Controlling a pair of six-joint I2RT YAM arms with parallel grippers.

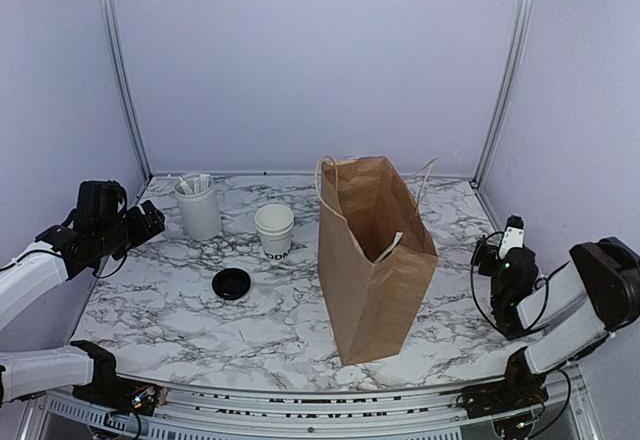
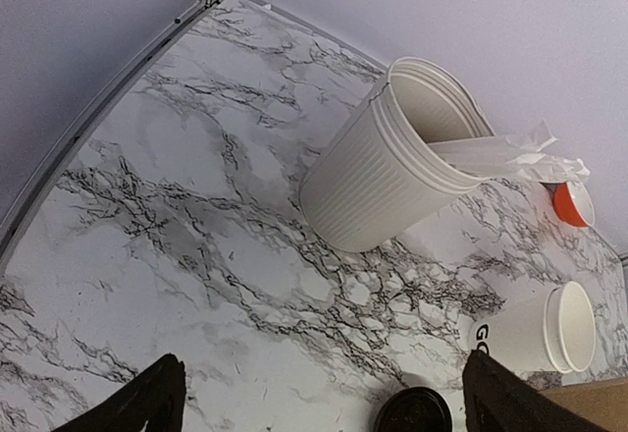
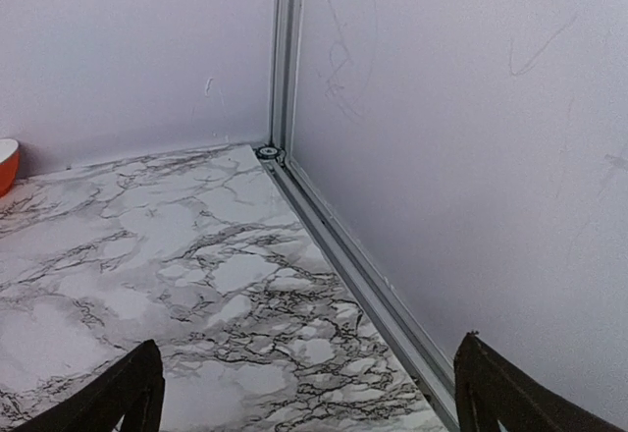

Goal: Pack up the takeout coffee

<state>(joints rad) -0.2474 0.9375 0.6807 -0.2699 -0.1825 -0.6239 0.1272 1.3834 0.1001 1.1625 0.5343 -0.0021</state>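
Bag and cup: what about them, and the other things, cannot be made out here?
Bag inside: top view, its own walls hide the bottom.
Cup lettering: top view, too small to read.
Lid: left wrist, cut off by the bottom edge.
Orange thing: left wrist, too small to identify; right wrist, cut off by the left edge.

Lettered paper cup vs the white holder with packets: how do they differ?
The holder is taller than the lettered cup. The holder's wall is ribbed and plain; the cup's is smooth with dark lettering low down. The holder has packets sticking out; the cup looks empty. Both are white, upright and left of the bag.
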